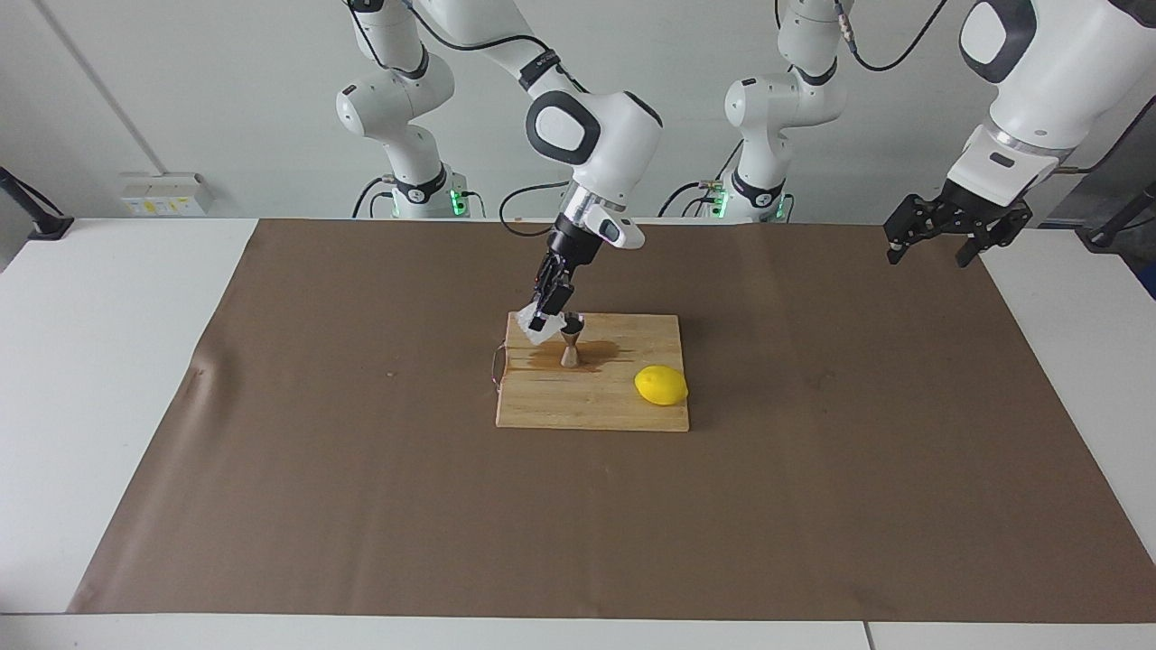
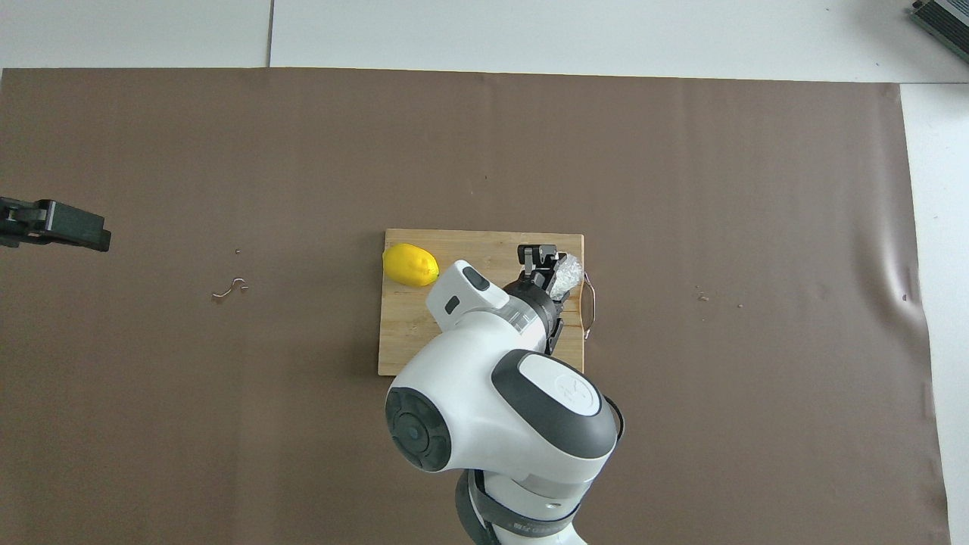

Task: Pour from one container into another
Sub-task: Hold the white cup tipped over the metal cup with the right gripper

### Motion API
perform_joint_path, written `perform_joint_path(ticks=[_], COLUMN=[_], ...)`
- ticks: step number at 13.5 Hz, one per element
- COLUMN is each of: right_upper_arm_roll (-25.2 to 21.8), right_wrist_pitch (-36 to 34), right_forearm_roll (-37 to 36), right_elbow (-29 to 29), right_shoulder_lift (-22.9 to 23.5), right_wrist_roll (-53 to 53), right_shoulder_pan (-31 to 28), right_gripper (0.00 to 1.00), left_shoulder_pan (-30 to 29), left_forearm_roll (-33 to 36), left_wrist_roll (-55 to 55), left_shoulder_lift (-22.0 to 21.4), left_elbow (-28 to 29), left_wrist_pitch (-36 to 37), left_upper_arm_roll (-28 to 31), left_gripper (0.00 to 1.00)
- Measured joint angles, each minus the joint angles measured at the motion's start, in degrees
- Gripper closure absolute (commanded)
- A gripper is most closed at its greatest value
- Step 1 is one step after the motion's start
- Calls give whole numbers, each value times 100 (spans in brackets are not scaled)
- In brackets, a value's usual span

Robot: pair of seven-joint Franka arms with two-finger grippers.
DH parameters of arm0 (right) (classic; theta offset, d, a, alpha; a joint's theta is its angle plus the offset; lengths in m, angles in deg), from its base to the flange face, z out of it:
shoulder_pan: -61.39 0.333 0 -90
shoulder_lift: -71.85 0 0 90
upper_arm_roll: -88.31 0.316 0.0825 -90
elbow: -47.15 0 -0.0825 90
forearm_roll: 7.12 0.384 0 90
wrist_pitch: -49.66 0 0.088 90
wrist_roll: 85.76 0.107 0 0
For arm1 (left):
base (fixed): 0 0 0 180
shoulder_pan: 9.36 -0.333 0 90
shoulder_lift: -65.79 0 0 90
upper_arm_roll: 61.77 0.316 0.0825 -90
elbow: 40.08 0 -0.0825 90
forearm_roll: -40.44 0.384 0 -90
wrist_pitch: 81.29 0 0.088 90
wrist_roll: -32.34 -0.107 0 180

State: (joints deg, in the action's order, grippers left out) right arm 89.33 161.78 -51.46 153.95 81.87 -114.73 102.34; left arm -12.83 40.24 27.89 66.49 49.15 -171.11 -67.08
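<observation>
Pouring: cup point(image 1: 533, 329) tilted at the jigger point(image 1: 571, 340) mouth.
Right gripper point(image 1: 545, 318) clamps the cup; tip gradually, lip over the mouth. Left gripper point(image 1: 939, 236) waits, wide.

One camera sat high across the table, facing the robots and taking in both arm bases, the whole brown mat point(image 1: 361, 506) and the wall. The other hung above the robots' end, looking steeply down and forward. Both, set well back, shared the mat and the wooden board point(image 1: 591, 402) point(image 2: 409, 325).
</observation>
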Motion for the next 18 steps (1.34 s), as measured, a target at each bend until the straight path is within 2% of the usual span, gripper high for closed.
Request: perform_joint_path(ticks=[4,10,18], right_upper_arm_roll=[2,17,18], right_wrist_pitch=[0,-177,-407], right_forearm_roll=[-86,-620,-888], right_elbow=[-5,18,203], right_shoulder_lift=[0,159,185], right_wrist_roll=[25,536,559], right_shoulder_pan=[82,329,438], right_gripper=[100,100,100], left_shoulder_pan=[0,0,0], left_forearm_roll=[0,0,0], left_wrist_roll=[0,0,0], left_shoulder_lift=[4,12,14], left_elbow=[0,0,0], left_wrist_pitch=[0,0,0], left_upper_arm_roll=[0,0,0], left_gripper=[0,0,0])
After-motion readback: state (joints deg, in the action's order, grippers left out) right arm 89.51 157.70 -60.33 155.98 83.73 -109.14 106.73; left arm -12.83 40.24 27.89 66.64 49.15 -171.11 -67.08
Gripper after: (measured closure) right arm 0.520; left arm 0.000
